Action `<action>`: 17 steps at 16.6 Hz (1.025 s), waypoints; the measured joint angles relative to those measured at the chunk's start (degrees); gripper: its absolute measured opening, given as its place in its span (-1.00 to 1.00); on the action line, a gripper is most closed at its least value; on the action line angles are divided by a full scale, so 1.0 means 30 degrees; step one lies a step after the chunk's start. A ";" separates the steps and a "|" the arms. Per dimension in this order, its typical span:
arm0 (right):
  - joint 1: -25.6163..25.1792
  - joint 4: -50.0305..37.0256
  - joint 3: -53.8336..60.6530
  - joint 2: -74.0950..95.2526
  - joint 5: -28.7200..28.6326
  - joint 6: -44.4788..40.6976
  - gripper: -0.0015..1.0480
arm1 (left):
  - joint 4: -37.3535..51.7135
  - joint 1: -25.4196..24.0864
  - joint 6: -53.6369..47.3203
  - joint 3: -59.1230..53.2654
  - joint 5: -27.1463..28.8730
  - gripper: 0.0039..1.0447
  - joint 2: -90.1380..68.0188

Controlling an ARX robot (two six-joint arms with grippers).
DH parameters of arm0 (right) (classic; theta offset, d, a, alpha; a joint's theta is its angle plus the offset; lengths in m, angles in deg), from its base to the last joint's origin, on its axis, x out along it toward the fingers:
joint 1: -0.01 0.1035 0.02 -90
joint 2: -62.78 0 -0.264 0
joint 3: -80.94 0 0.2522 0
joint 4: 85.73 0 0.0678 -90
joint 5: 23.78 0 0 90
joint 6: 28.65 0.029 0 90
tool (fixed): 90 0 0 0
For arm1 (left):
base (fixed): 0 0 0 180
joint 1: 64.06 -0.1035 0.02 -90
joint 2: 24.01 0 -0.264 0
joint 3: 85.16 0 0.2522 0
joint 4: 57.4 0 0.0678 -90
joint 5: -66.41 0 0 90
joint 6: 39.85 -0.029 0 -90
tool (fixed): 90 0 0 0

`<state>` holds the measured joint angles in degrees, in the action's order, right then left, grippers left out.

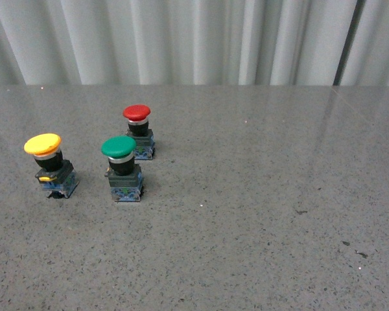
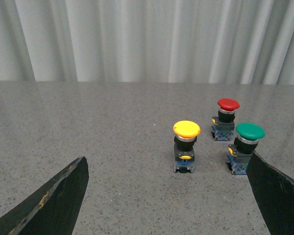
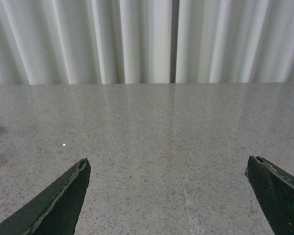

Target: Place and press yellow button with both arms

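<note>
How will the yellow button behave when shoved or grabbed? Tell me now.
Probably tips easily: the yellow button has a wide cap over a small base and seems slightly tilted. It may slide on the glossy table. It looks rigid, so squeezing shouldn't deform it.

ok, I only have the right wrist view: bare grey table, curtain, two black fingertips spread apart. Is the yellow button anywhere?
Observer: Yes. The front view shows the yellow button standing upright on the left part of the table, leftmost of three buttons.
Operator: what are the other two?
Observer: A green button just right of it and a red button further back. None of them touch.
Operator: left gripper on it yet?
Observer: No. The left gripper is open, and the yellow button stands out beyond its fingertips, ungripped.
</note>
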<state>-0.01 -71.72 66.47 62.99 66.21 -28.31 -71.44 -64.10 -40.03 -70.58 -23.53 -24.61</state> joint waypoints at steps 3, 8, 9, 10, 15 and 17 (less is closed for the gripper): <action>0.0000 0.0000 0.0000 0.0000 0.0000 0.0000 0.87 | 0.0000 0.0000 0.0000 0.0000 0.0000 0.88 0.0000; 0.0000 0.0000 0.0000 0.0000 0.0000 0.0000 0.87 | 0.0000 0.0000 0.0000 0.0000 0.0000 0.88 0.0000; 0.0000 0.0000 0.0000 0.0000 0.0000 0.0000 0.87 | 0.0000 0.0000 0.0000 0.0000 0.0000 0.88 0.0000; 0.0000 0.0000 0.0000 0.0000 0.0000 0.0000 0.87 | 0.0000 0.0000 0.0000 0.0000 0.0000 0.88 0.0000; 0.0000 0.0000 0.0000 0.0000 0.0000 0.0000 0.87 | 0.0000 0.0000 0.0000 0.0000 0.0000 0.88 0.0000; -0.0007 0.0000 0.0000 0.0000 0.0007 0.0000 0.87 | 0.0189 0.1494 0.2164 0.2229 0.4809 0.88 -0.4211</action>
<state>-0.03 -71.72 66.47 62.99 66.23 -28.31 -70.87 -59.61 -33.54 -63.89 -9.11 -37.25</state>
